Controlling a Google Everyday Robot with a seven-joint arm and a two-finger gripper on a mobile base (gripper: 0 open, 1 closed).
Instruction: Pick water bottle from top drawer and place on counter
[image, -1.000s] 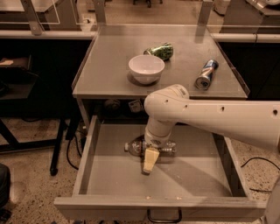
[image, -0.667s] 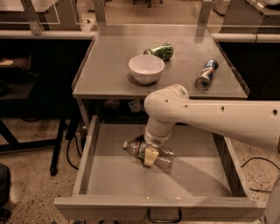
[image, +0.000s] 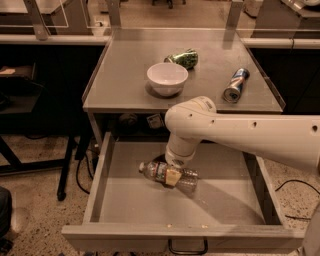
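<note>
The water bottle (image: 151, 171) is a clear ribbed bottle lying crosswise, cap end to the left, over the middle of the open top drawer (image: 130, 202). My gripper (image: 172, 176) reaches down from the big white arm and is shut on the bottle's middle, over its label band. The bottle is tilted and still rests on the drawer bottom, with its shadow to the right. The counter (image: 125, 82) lies behind and above the drawer.
On the counter stand a white bowl (image: 167, 77), a crumpled green bag (image: 184, 58) behind it and a blue-silver can (image: 235, 85) lying at the right. The drawer's dark wire handle (image: 187, 247) is at the front. Dark shelving flanks the cabinet.
The gripper has closed around the bottle's middle, and the bottle has shifted slightly and tilted, its cap end now up to the left. The arm has hardly moved.
</note>
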